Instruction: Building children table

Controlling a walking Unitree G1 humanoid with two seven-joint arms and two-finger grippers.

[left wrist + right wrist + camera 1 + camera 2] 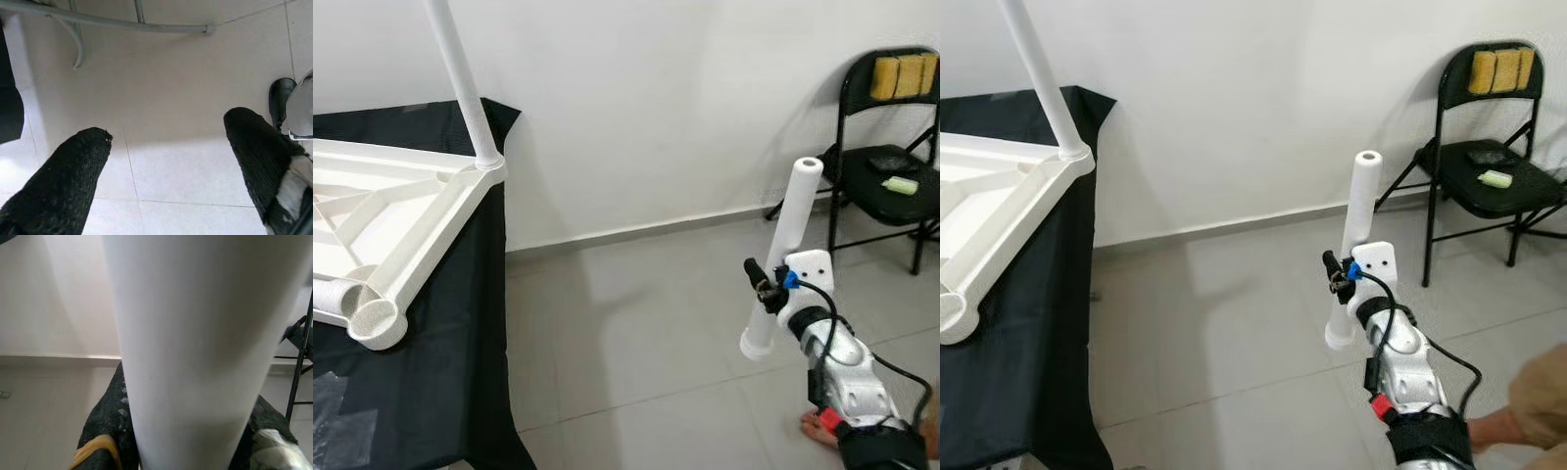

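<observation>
On the left, an upturned white plastic children's table top [401,220] lies on a black cloth-covered surface [440,392], with one white tubular leg [462,78] standing upright in its far right corner socket. The left gripper [166,161] hangs over the pale tiled floor [636,343], its fingers spread apart. At right, the right gripper [766,286] is clamped on a second white tubular leg [785,255], held nearly upright above the floor. Far right stands a black folding metal chair [891,186].
</observation>
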